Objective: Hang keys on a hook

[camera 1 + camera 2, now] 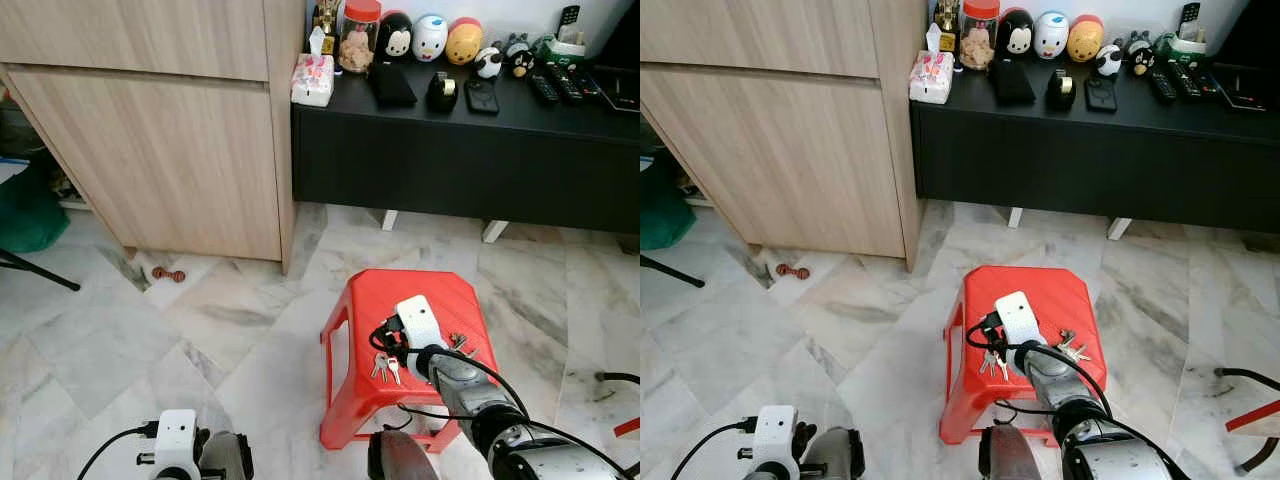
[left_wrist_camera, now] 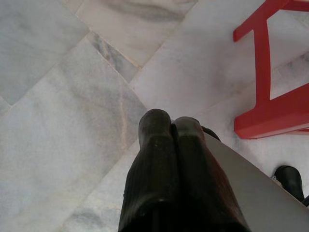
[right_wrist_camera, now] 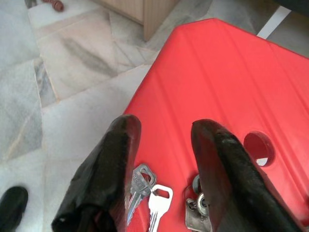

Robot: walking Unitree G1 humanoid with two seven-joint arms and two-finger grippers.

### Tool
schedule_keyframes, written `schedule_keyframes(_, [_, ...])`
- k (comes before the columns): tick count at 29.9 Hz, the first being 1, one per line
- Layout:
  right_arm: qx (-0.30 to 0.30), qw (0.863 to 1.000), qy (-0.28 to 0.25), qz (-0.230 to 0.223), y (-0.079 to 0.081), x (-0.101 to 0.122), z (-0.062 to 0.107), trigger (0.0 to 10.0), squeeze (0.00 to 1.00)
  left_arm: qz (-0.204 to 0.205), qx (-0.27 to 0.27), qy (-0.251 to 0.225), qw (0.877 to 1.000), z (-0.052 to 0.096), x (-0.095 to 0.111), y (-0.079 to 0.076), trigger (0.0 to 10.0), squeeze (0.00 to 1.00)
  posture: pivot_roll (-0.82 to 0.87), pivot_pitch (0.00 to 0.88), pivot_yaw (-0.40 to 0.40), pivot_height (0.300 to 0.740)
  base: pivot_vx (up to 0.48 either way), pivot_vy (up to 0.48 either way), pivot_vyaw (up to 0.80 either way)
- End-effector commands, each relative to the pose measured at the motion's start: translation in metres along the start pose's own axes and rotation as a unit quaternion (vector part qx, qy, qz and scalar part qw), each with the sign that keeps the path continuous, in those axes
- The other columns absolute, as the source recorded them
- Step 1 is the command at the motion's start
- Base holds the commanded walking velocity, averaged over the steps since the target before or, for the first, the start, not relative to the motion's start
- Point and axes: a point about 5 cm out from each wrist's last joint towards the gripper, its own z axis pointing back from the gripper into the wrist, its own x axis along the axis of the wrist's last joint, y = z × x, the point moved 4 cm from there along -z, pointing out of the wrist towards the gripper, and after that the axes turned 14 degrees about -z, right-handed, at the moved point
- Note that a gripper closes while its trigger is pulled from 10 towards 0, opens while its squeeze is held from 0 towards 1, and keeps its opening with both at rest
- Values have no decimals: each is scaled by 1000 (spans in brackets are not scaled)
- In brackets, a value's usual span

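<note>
A red plastic stool (image 1: 440, 290) stands on the marble floor in front of me. A bunch of silver keys (image 1: 385, 368) lies near its front left edge, seen close up as keys (image 3: 150, 195) on the red top. A second metal bunch (image 1: 460, 343) lies a little to the right. My right gripper (image 3: 166, 128) hovers just above the stool top, open, with the keys lying between and below its two black fingers. Its white wrist block (image 1: 418, 320) covers it from above. My left gripper (image 2: 166, 125) hangs low over the floor left of the stool, shut and empty.
A light wooden cabinet (image 1: 160, 130) stands at the back left, and a black sideboard (image 1: 460, 150) with toys, a jar and remotes at the back right. A small brown object (image 1: 168, 273) lies on the floor by the cabinet. Cables (image 1: 615, 378) trail at the right.
</note>
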Motion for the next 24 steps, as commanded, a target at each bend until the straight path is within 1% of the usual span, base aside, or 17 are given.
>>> schedule_keyframes(1, [-6, 1000, 23, 6, -3, -15, 2, 10000, 1000, -4, -54, 125, 991, 37, -76, -28, 10000, 0, 173, 217, -83, 621, 0, 0, 0])
schedule_keyframes(3, [-12, 999, 28, 19, -4, -18, 3, 10000, 1000, -5, -55, 124, 991, 40, -78, -29, 10000, 0, 173, 229, -80, 621, 0, 0, 0])
schedule_keyframes(4, [-14, 999, 32, 21, -5, -20, 3, 10000, 729, -5, -56, 124, 991, 41, -79, -29, 10000, 0, 173, 233, -79, 621, 0, 0, 0])
schedule_keyframes(5, [-13, 999, 35, 19, -4, -22, 4, 10000, 145, -5, -56, 124, 991, 42, -80, -29, 10000, 0, 173, 233, -79, 621, 0, 0, 0])
schedule_keyframes(6, [-10, 999, 36, 18, -4, -23, 4, 10000, 0, -5, -57, 123, 991, 43, -81, -29, 10000, 0, 173, 244, -78, 621, 0, 0, 0])
schedule_keyframes(9, [-11, 999, 34, 15, -4, -24, 4, 10000, 0, -5, -58, 124, 991, 47, -84, -29, 10000, 0, 173, 262, -76, 621, 0, 0, 0])
schedule_keyframes(10, [-12, 999, 31, 15, -4, -24, 4, 10000, 0, -5, -58, 125, 990, 49, -87, -30, 10000, 0, 174, 283, -76, 621, 0, 0, 0])
schedule_keyframes(18, [-31, 999, 23, 12, -8, -26, 6, 10000, 0, -2, -58, 120, 991, 55, -89, -31, 10000, 0, 177, 326, -74, 621, 0, 0, 0])
schedule_keyframes(22, [-28, 999, 23, 12, -7, -27, 6, 10000, 0, -2, -58, 120, 991, 57, -91, -33, 10000, 0, 179, 337, -72, 621, 0, 0, 0])
schedule_keyframes(24, [-20, 999, 23, 12, -3, -28, 5, 10000, 0, -2, -58, 118, 991, 59, -92, -33, 10000, 0, 181, 357, -72, 621, 0, 0, 0])
